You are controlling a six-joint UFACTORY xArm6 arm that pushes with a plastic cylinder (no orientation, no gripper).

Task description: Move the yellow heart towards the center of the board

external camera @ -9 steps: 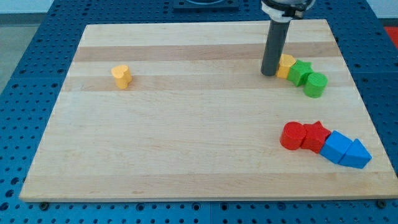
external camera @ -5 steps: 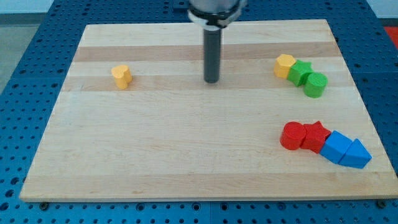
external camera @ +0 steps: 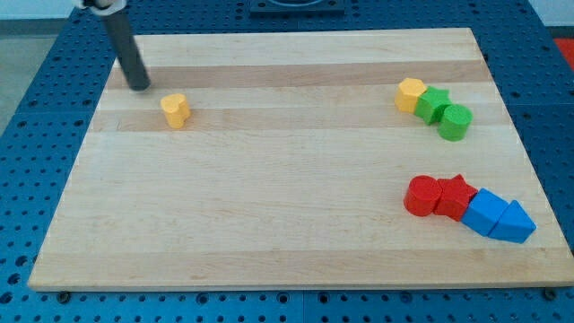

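Note:
The yellow heart [external camera: 176,109] lies on the wooden board [external camera: 287,188] at the view's upper left. My tip [external camera: 140,87] rests on the board just up and to the left of the heart, a short gap apart from it. The rod leans up toward the view's top left corner.
At the upper right a yellow hexagon [external camera: 411,93], a green star [external camera: 434,103] and a green cylinder [external camera: 455,121] sit in a row. At the lower right a red cylinder [external camera: 420,196], a red star [external camera: 456,196], a blue cube [external camera: 485,212] and a blue triangle [external camera: 514,223] touch in a line.
My tip has swept left across the top of the board, from beside the yellow hexagon, past the middle, to beside the yellow heart. No block has moved.

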